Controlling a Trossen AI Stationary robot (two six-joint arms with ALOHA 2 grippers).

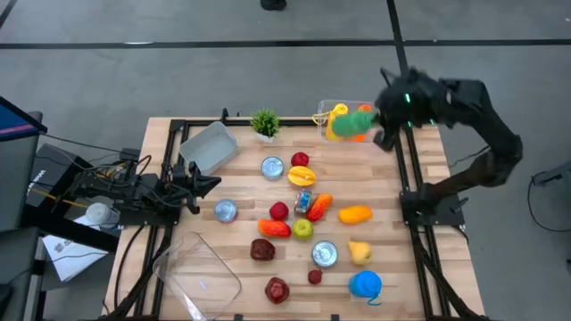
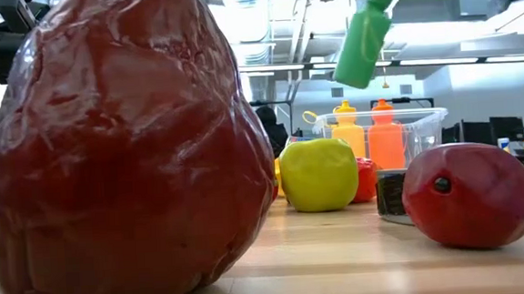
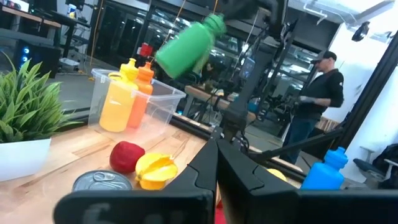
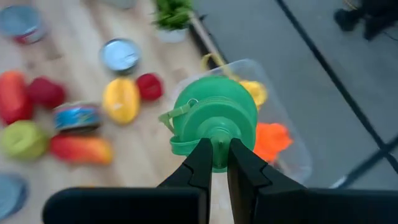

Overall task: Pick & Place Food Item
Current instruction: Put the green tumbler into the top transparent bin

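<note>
A: Where's the green bottle [image 1: 350,124]?
B: In the air over the clear bin [image 1: 346,109] at the far right corner of the desk [image 1: 241,169]. The right claw [image 4: 216,152] is pinched shut on its cap end and holds it tilted.
A: What's in the bin?
B: A yellow bottle [image 2: 347,128] and an orange bottle [image 2: 385,132], both upright.
A: And the left claw [image 3: 216,149]?
B: Fully closed with nothing in it, raised over the desk's left side, near the grey tray [image 1: 210,146].
A: Any writing you can read?
B: None. The can [image 4: 78,116] in the middle has a blue printed label, but it is too blurred to read, and the bottles show no lettering.
A: What else is about?
B: A potted plant [image 1: 265,123], fruit and silver tins are spread over the desk, and a blue bottle [image 1: 365,285] stands at the near right. A person [image 3: 316,96] in dark clothes stands beyond the desk.
</note>
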